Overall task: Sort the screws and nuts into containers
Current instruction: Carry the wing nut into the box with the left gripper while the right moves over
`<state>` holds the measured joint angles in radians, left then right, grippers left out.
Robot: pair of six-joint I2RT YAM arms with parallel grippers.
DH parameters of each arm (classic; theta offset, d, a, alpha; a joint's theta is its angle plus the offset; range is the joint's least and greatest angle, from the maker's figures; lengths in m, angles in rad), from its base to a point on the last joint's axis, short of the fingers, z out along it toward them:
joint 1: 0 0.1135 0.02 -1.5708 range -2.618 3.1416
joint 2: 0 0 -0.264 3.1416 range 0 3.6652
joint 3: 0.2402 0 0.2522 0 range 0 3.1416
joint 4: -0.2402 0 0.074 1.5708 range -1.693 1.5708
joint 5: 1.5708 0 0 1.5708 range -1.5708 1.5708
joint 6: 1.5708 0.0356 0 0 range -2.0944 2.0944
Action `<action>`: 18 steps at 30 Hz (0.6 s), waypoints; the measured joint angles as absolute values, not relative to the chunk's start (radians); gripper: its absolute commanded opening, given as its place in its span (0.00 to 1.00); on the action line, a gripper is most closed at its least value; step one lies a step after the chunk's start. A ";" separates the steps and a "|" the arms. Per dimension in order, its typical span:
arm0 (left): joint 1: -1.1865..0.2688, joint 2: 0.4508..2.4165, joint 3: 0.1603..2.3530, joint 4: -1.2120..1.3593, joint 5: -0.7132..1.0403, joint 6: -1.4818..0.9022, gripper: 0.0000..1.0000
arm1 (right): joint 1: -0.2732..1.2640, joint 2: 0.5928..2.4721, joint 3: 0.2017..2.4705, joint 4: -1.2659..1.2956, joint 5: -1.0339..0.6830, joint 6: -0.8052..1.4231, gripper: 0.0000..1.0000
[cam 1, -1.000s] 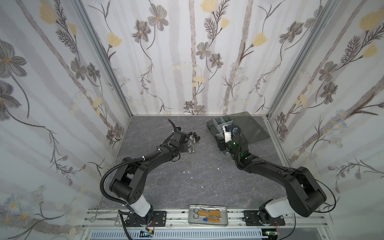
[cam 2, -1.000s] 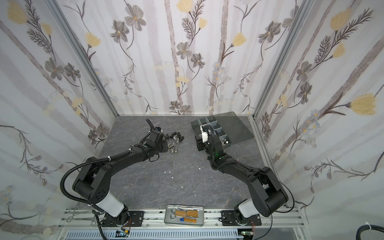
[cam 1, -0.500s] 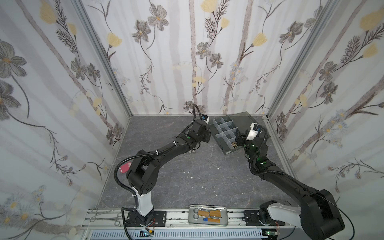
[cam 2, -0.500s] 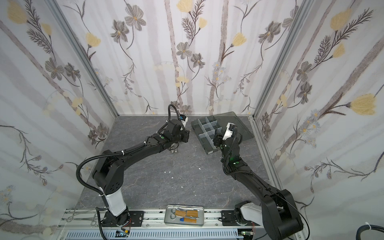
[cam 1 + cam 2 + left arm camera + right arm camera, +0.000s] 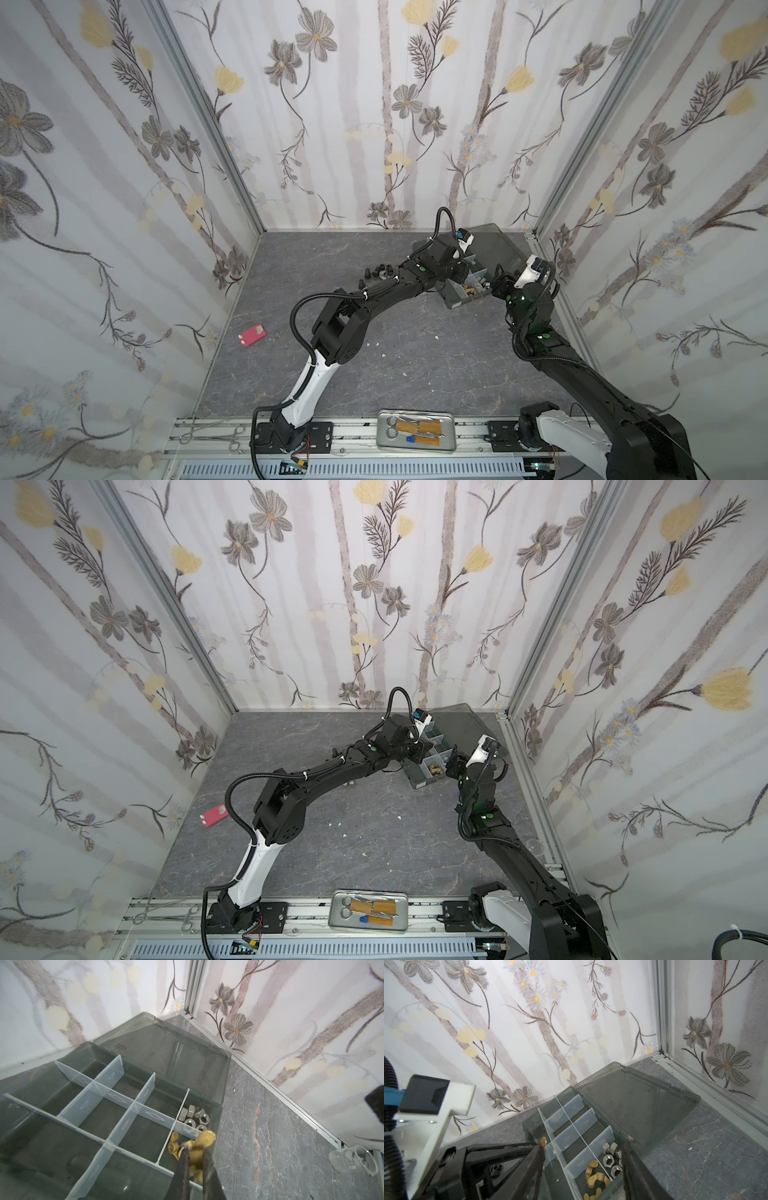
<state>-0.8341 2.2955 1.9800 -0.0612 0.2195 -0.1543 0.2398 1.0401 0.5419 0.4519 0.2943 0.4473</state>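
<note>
Two cells of the organizer box hold parts so far: silver hex nuts in an end cell by the lid's hinge, and brass wing nuts in the end cell next to it. The other cells that the left wrist view shows look bare.

The left gripper is clenched on a brass wing nut and hangs above the brass cell, so I judge a drop there to be the step in hand. The right gripper hovers over the same end of the box, fingers spread and nothing between them.

Black fasteners lie loose on the table, just above centre in a top view and left of the box, partly behind the left arm. I cannot count them. The sorting looks begun but far from finished, and no black piece shows in any cell.

The table is dark grey, marbled and dotted with white specks. The box sits at its upper right, with the lid lying open toward the back corner. A red object lies at the table's left edge, and a metal tray with scissors sits at the bottom centre. Floral wallpaper panels in aluminium frames close three sides.
</note>
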 measured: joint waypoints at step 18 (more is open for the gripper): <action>-0.865 2.477 2.078 -0.138 0.235 -0.131 0.23 | 0.230 1.088 0.542 0.468 0.245 0.444 0.59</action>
